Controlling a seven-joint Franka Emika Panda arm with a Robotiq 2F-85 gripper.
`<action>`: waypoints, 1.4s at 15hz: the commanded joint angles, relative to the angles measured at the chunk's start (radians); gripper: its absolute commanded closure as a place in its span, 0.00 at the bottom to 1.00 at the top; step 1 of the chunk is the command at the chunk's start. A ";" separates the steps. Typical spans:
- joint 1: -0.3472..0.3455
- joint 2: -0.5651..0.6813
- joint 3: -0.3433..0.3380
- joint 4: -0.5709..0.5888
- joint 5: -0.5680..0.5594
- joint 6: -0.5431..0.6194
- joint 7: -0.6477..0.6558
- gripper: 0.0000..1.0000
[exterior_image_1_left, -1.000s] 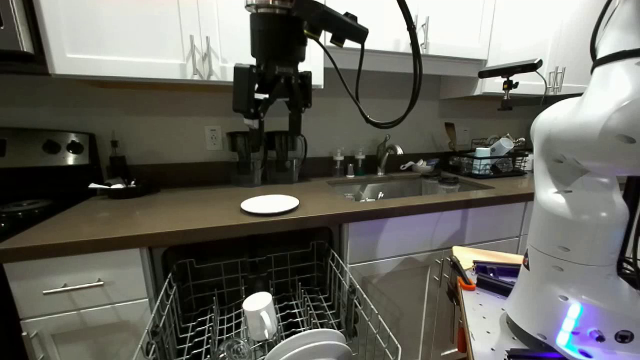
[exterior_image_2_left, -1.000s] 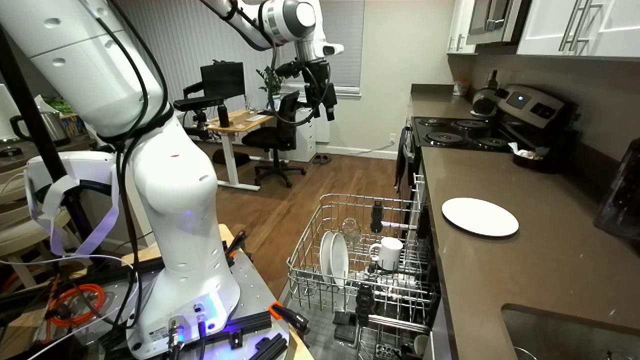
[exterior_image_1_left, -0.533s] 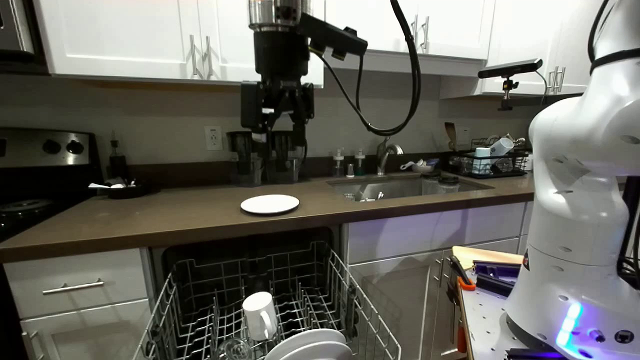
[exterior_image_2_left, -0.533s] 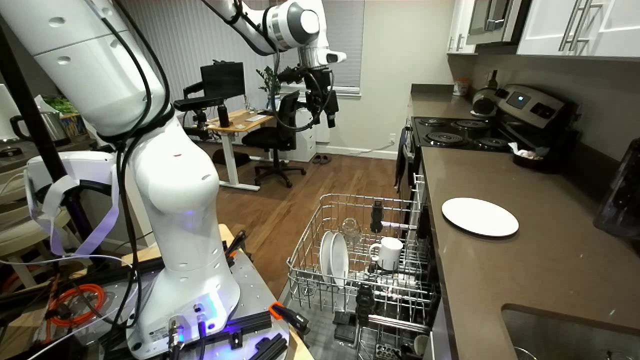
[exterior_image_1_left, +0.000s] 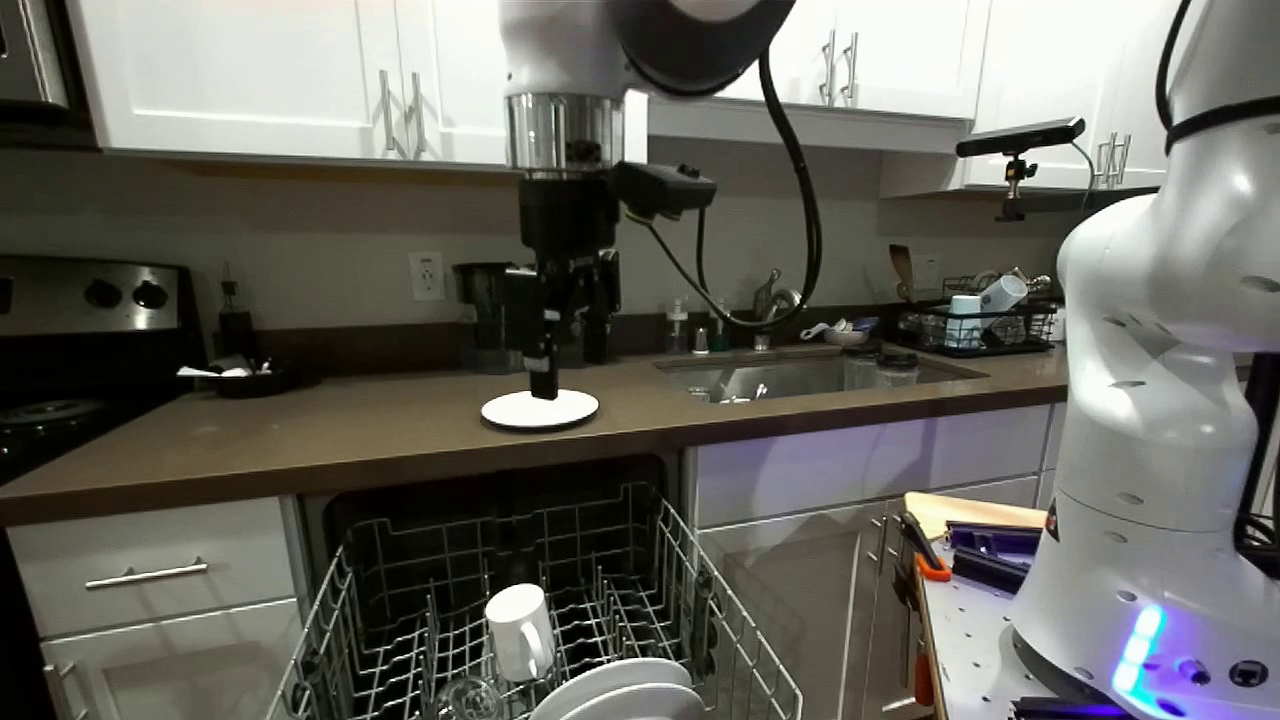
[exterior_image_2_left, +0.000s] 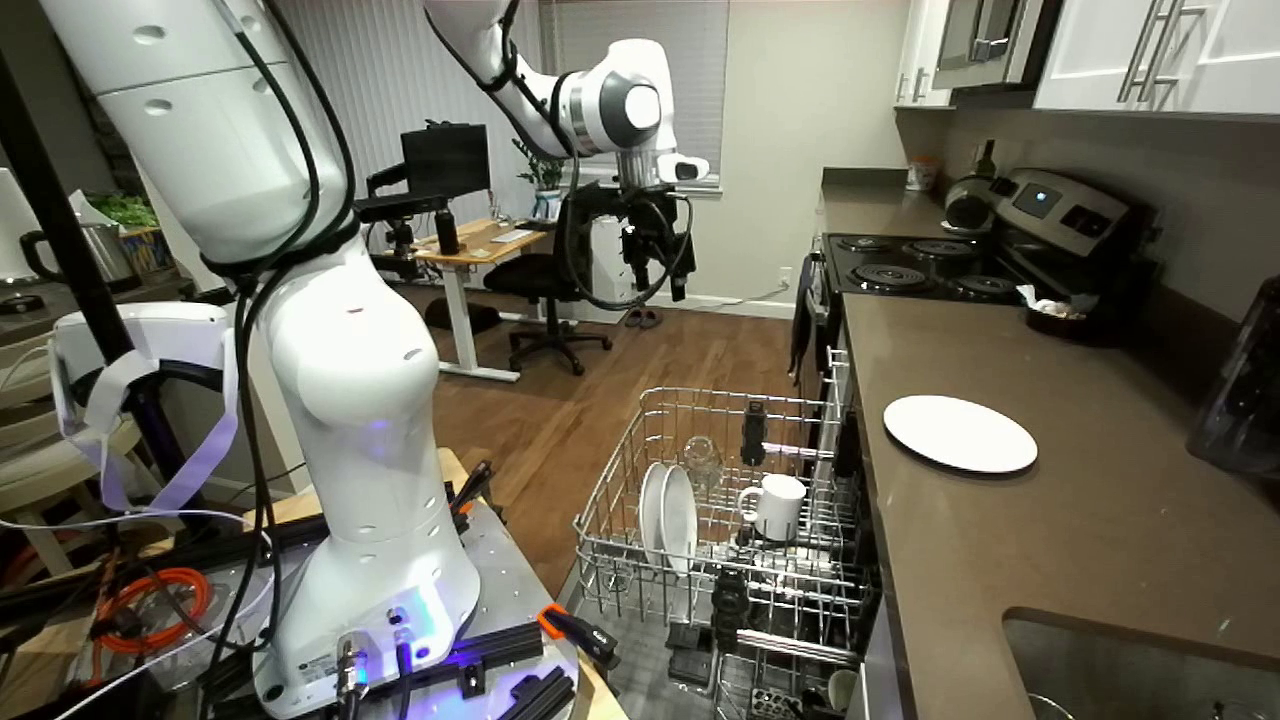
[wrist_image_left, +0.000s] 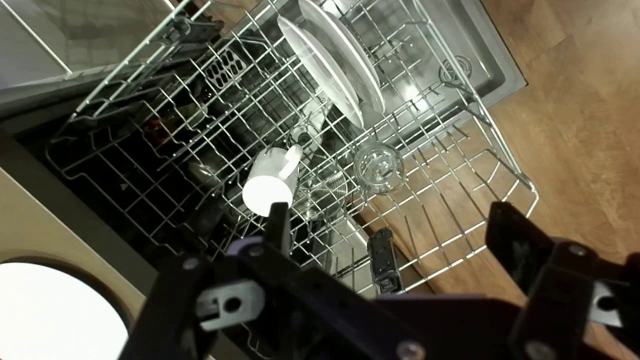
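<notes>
The gripper (wrist_image_left: 389, 210) hangs above the pulled-out dishwasher rack (wrist_image_left: 504, 146), pointing down and released — its fingers (wrist_image_left: 277, 227) stand wide apart, with the rack's wires showing between them. Below it, off to one side, is a white mug (wrist_image_left: 265, 190) in the middle of the rack, leaning slightly, its handle turned toward the rack's outer edge; in both exterior views it sits well below the fingertips. Beside the mug, a bit closer to that outer edge and nearest beneath the gripper, is a clear glass (wrist_image_left: 378, 167); which way up it stands is hard to tell. Two white plates (exterior_image_2_left: 678, 515) stand on edge, side by side, near the outer edge and toward the corner closest to the arm's base (exterior_image_2_left: 370, 620).

On the brown counter (exterior_image_2_left: 1080, 560), a single white plate (exterior_image_2_left: 960, 433) lies flat near the front edge, above the level of the rack. In an exterior view a fingertip (exterior_image_1_left: 543, 385) crosses in front of this plate, though the two are well apart. Farther along the counter a sink (exterior_image_1_left: 800, 377) is set in, with a faucet (exterior_image_1_left: 765, 297) at its back edge — and past its far corner stands a black wire dish basket (exterior_image_1_left: 1005, 349). A stove (exterior_image_2_left: 900, 270) adjoins the counter's opposite end.
</notes>
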 joint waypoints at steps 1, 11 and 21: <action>0.030 0.060 -0.033 -0.029 -0.053 0.084 -0.118 0.00; 0.046 0.171 -0.085 -0.034 -0.089 0.086 -0.204 0.00; 0.037 0.361 -0.147 0.014 -0.250 0.204 -0.204 0.00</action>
